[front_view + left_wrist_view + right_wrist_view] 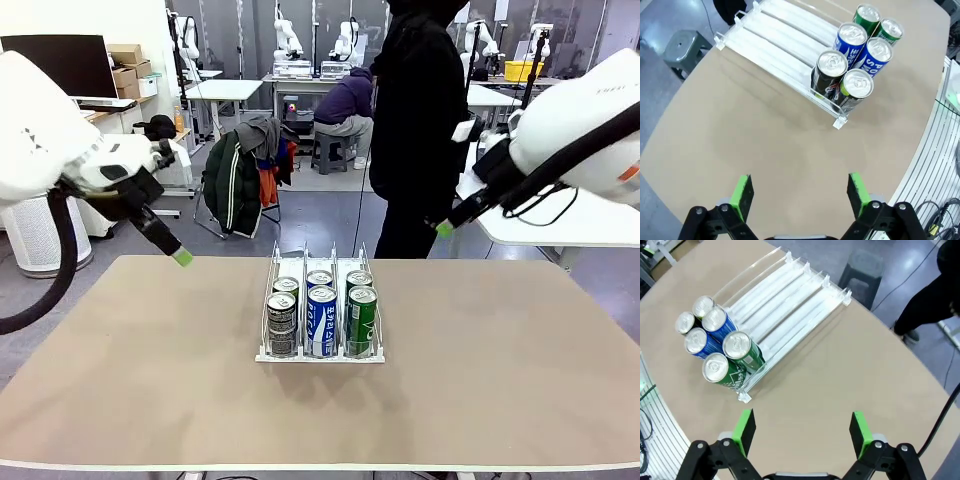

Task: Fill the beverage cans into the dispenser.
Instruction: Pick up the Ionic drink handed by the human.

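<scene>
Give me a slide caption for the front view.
Six beverage cans, two per lane, in the dispenser; left pincer and right pincer hover either side.

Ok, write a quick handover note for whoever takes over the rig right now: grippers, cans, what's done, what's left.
Left gripper: open, empty, raised above the table.
Right gripper: open, empty, raised too.
Dispenser: mid-table, two per lane at the robot's end: black cans left, blue cans middle, green cans right.
Done: those six loaded.
Left: the far part of each lane is bare; probably load more if the person brings any.
</scene>
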`<state>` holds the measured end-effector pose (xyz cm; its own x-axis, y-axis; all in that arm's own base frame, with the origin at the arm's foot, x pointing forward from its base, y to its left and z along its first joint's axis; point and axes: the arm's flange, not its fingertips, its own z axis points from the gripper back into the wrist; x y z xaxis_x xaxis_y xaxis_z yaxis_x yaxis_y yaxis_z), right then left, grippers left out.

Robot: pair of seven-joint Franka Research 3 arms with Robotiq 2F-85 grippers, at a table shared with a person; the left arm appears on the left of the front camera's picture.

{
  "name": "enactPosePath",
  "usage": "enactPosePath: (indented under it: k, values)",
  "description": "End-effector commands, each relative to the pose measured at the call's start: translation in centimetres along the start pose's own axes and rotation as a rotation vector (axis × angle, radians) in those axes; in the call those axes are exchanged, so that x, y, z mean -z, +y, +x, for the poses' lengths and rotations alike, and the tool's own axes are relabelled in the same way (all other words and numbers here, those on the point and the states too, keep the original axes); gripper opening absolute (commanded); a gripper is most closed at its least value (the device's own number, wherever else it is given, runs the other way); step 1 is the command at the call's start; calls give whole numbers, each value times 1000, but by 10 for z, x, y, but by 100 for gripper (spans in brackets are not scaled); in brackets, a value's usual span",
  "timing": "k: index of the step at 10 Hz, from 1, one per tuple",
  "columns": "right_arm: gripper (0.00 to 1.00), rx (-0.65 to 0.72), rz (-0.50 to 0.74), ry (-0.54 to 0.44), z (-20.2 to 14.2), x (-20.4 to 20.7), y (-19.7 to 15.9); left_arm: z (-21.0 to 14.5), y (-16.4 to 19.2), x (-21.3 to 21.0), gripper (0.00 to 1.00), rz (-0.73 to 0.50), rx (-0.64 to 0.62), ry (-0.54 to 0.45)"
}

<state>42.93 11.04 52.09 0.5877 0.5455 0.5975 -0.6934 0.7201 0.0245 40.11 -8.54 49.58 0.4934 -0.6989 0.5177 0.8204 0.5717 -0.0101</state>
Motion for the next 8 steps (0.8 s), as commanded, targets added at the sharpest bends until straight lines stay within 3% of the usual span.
enactPosePath:
  k: [1,2,3,8]
  values:
    - [100,-1,64,-44,-3,2,-20,-3,17,3,100,-40,17,-18]
    - [100,26,66,-81,0,16,-26,-1,19,16,100,-18,26,-10]
    - [100,1,14,-26,2,-10,-9,1,5,-5,100,-7,10,-10]
    - [100,1,14,-26,2,-10,-9,1,5,-5,100,-7,10,-10]
